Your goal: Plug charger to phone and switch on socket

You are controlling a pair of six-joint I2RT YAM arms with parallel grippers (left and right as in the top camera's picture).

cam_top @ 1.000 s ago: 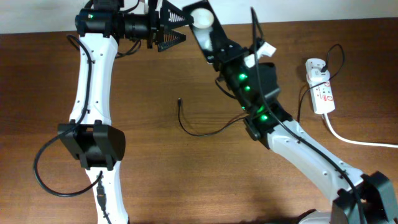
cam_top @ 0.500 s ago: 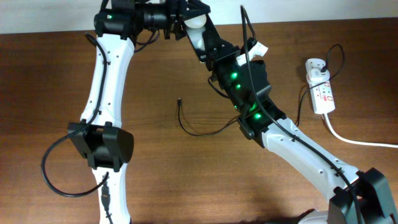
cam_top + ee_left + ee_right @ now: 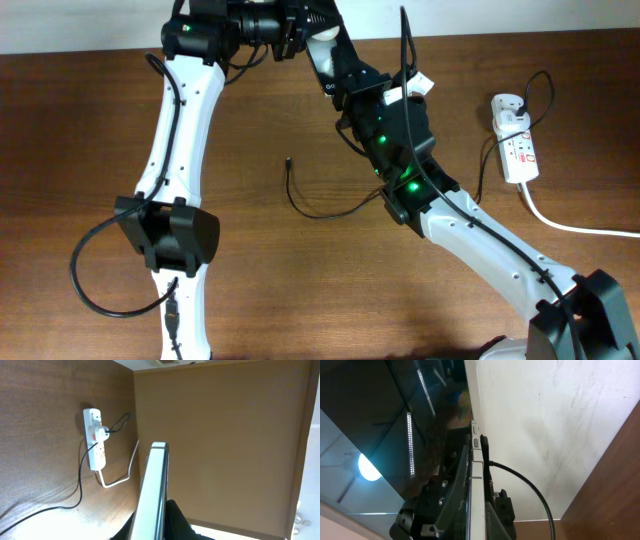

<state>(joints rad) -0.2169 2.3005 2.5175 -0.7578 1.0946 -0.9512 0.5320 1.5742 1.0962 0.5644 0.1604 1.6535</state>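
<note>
Both arms meet at the table's back edge. The phone (image 3: 156,485) shows edge-on as a thin silver strip, and my left gripper (image 3: 159,515) is shut on it, a dark finger against each face. My right gripper (image 3: 477,522) is also shut on the phone (image 3: 476,480) from the other end. In the overhead view the left gripper (image 3: 293,25) and right gripper (image 3: 325,48) nearly touch, with the phone showing between them. The charger's black cable (image 3: 315,210) lies loose on the table with its plug tip (image 3: 288,160) free. Its white adapter (image 3: 509,105) sits in the socket strip (image 3: 520,150) at the right.
The socket's thick white cord (image 3: 570,225) runs off to the right edge. The right arm (image 3: 400,150) stretches diagonally over the middle of the table, across part of the charger cable. A white wall (image 3: 225,435) rises behind the table's back edge.
My left arm has swung right to the right gripper, and its jaws have gone from wide open to shut on the phone. The right gripper has kept its hold.
</note>
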